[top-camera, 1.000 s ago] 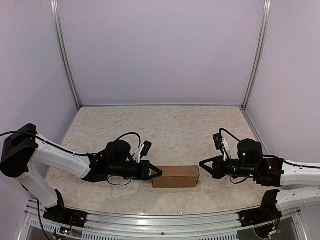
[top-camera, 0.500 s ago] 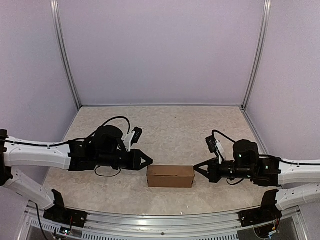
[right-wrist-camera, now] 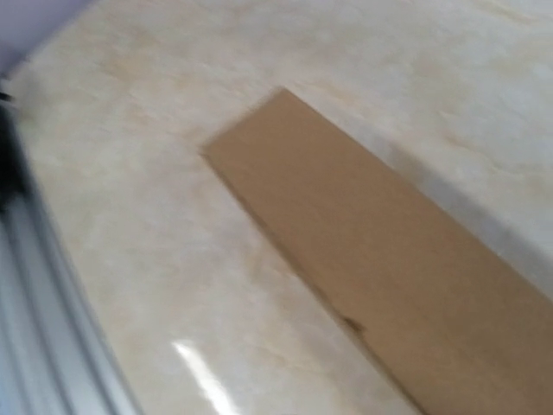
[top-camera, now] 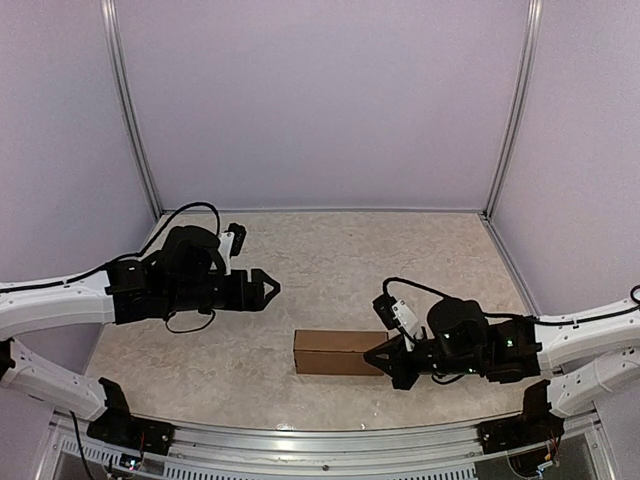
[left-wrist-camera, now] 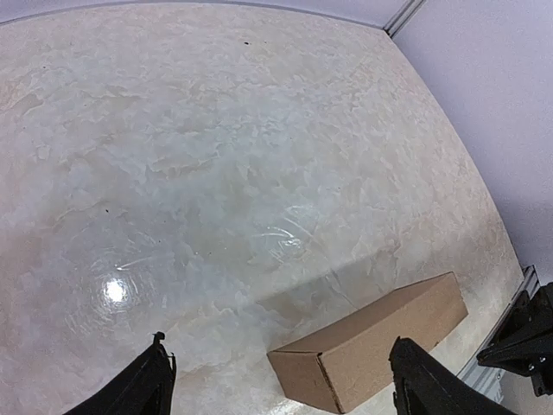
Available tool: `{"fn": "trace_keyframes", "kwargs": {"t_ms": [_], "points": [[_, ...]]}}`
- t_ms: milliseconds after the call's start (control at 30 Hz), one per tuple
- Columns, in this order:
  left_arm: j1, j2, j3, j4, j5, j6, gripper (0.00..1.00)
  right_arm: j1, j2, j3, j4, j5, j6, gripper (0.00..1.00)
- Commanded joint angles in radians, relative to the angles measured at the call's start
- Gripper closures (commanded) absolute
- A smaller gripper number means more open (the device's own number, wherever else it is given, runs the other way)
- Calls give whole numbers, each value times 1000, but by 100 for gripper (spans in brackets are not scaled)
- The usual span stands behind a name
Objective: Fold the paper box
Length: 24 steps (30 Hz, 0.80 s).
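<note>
The right gripper point(top-camera: 370, 354) blocks the right end of the paper box point(top-camera: 335, 352); its left end and far side lie open across the desk point(top-camera: 350, 255). The left gripper point(top-camera: 270, 288) hangs well apart; 3 walls point(top-camera: 320, 100) hem the desk.

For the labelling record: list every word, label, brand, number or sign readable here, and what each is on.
No text can be read in any view.
paper box: plain brown, no print on the faces that show.
left arm, right arm: no legible label or number.
table, walls: no markings.
</note>
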Motion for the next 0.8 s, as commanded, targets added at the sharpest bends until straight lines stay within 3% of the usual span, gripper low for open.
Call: {"fn": "trace_keyframes", "kwargs": {"t_ms": [0, 67, 300, 600, 767], "points": [[27, 19, 17, -33, -14, 43, 8, 36, 100, 41, -94, 107, -14, 100], [36, 53, 22, -22, 9, 45, 1, 48, 152, 58, -107, 137, -6, 100], [37, 214, 77, -20, 60, 50, 4, 65, 276, 115, -168, 227, 34, 100], [23, 406, 171, -13, 166, 67, 35, 65, 290, 119, -242, 342, 95, 100], [0, 467, 213, -28, 207, 81, 53, 46, 269, 99, -198, 375, 101, 100]]}}
